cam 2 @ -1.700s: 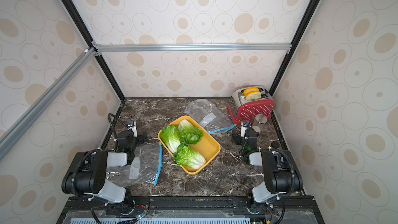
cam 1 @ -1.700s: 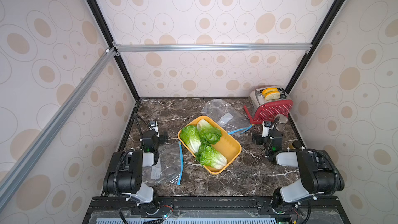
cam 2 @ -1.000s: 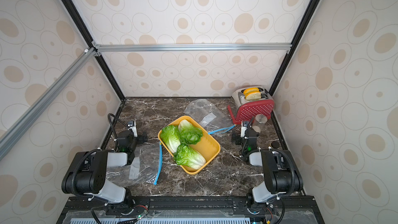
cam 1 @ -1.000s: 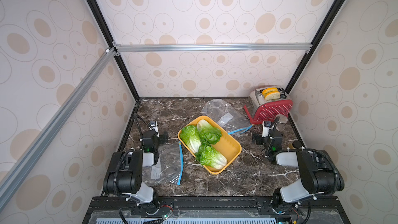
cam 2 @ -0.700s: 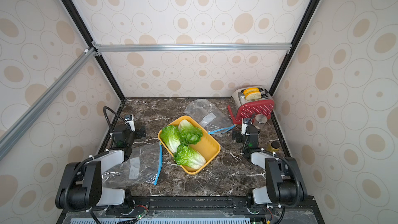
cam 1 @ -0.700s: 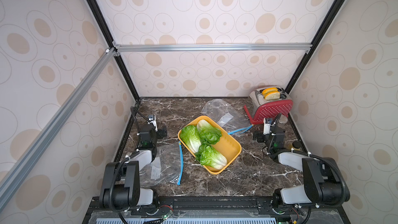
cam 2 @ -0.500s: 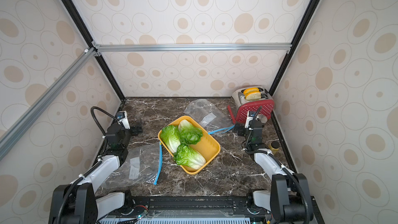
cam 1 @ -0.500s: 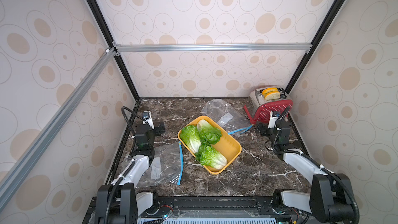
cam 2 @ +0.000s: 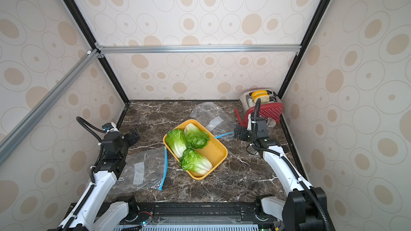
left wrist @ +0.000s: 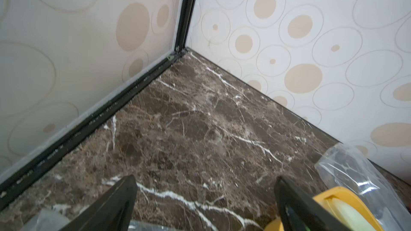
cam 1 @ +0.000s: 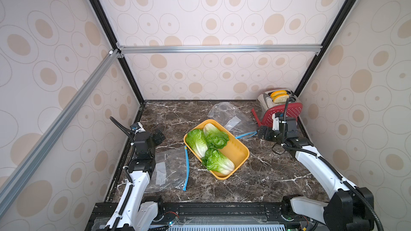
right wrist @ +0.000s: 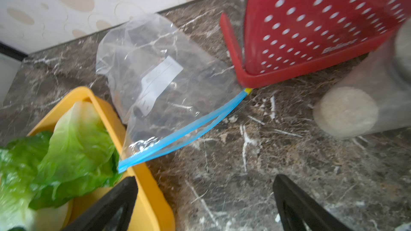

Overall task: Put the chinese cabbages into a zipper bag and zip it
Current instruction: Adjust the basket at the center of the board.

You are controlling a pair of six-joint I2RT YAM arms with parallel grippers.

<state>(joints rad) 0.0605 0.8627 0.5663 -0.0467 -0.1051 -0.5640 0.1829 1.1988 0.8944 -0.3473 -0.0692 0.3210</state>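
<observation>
We are looking down at one dark marble tabletop (cam 1: pixel 278 174) inside a walled booth. Two white robot arms are reaching over it from the near edge, the left arm (cam 1: pixel 138 181) and the right arm (cam 1: pixel 315 165).

Two clear zipper bags with blue seals are lying flat. The near bag (cam 1: pixel 169 170) is beside the left arm. The far bag (cam 1: pixel 231 116) is at the back, with its seal touching the tray's rim.

One yellow tray (cam 1: pixel 239 152) is sitting mid-table, and three chinese cabbages (cam 1: pixel 196 142) are lying inside it.

The left gripper (cam 1: pixel 159 135) is hovering over bare marble, jaws spread wide and empty. The right gripper (cam 1: pixel 263 134) is hovering just beside the far bag's seal, jaws spread too, gripping nothing.

Moments earlier both arms were folded low near the front. They have since unfolded upward, while the cabbages, tray and bags are staying put.
</observation>
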